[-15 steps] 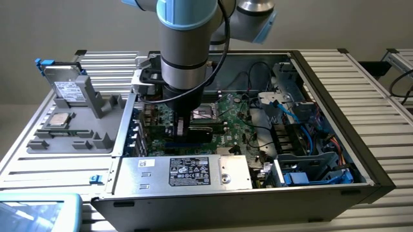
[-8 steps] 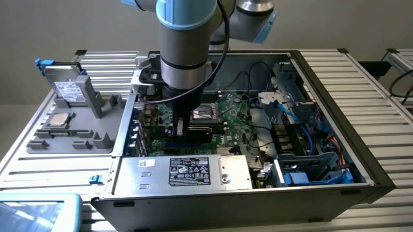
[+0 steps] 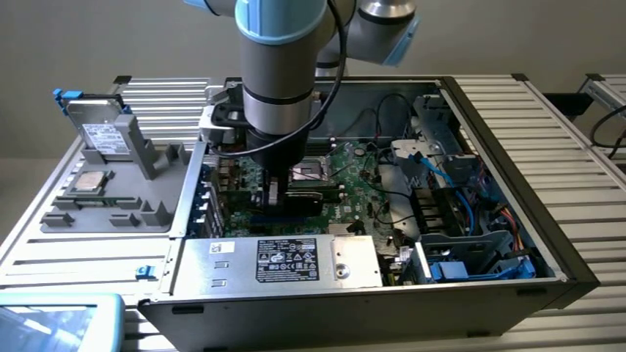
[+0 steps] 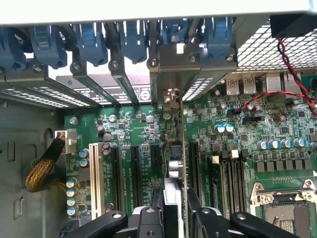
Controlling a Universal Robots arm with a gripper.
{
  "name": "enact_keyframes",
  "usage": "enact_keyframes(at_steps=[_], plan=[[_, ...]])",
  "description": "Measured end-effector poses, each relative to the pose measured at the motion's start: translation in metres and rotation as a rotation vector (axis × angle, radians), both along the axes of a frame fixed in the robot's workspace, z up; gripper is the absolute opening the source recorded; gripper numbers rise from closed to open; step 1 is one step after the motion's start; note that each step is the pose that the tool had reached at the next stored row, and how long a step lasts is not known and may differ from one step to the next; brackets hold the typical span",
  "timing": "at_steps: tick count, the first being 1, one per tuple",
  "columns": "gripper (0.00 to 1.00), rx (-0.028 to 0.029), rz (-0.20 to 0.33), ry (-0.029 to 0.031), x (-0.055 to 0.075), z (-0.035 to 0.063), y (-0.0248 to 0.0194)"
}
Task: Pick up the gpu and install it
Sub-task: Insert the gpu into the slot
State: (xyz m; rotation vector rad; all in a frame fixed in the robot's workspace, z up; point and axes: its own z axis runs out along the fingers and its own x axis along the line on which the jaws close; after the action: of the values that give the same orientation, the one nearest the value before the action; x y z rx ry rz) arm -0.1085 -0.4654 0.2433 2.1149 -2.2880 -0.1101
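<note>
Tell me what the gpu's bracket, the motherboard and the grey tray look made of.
The gpu, gripped edge-on by the claw: bracket looks bare silvery sheet metal, dull sheen. Motherboard: green-lacquered circuit board, probably fibreglass, dotted with solder. Tray: matte grey with moulded pockets, likely plastic.

In the open black computer case (image 3: 553,220), a silver power-supply box (image 3: 284,260) blocks the wall nearest the exterior camera; blue cables (image 3: 470,216) crowd the exterior view's right. Empty black slots (image 4: 133,168) leave room beside the thin green gpu (image 4: 176,163) clamped in the gripper (image 4: 177,203), and blue plastic clips (image 4: 89,39) line the case wall past them.
</note>
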Motion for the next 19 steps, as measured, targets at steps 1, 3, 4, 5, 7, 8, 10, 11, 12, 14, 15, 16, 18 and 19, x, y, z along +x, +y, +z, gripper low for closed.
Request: enact_keyframes(at_steps=[1, 3, 4, 5, 7, 8, 10, 11, 12, 14, 15, 16, 18, 19], plan=[[0.3, -0.0008, 0.0, 0.0, -0.0002, 0.0, 0.0005], [0.3, -0.0016, 0.002, -0.0001, -0.0003, 0.0, 0.001], [0.3, -0.0018, 0.002, -0.0001, -0.0004, 0.0, 0.001], [0.3, -0.0018, 0.003, 0.0, -0.0004, -0.0001, 0.0011], [0.3, -0.0035, 0.003, 0.0, -0.0005, -0.0003, 0.002], [0.3, -0.0049, 0.004, -0.0001, -0.0005, -0.0003, 0.002], [0.3, -0.0101, 0.005, -0.0001, -0.0006, -0.0004, 0.0022], [0.3, -0.0107, 0.005, 0.0, -0.0006, -0.0003, 0.0021], [0.3, -0.0108, 0.005, 0.0, -0.0006, -0.0003, 0.0021], [0.3, -0.0111, 0.005, 0.0, -0.0007, -0.0003, 0.0025], [0.3, -0.0113, 0.007, 0.0, -0.0008, -0.0003, 0.0025], [0.3, -0.0114, 0.008, 0.0, -0.0008, -0.0003, 0.0025], [0.3, -0.0118, 0.01, 0.0, -0.0008, -0.0004, 0.0025], [0.3, -0.0119, 0.011, 0.0, -0.0008, -0.0004, 0.0025]])
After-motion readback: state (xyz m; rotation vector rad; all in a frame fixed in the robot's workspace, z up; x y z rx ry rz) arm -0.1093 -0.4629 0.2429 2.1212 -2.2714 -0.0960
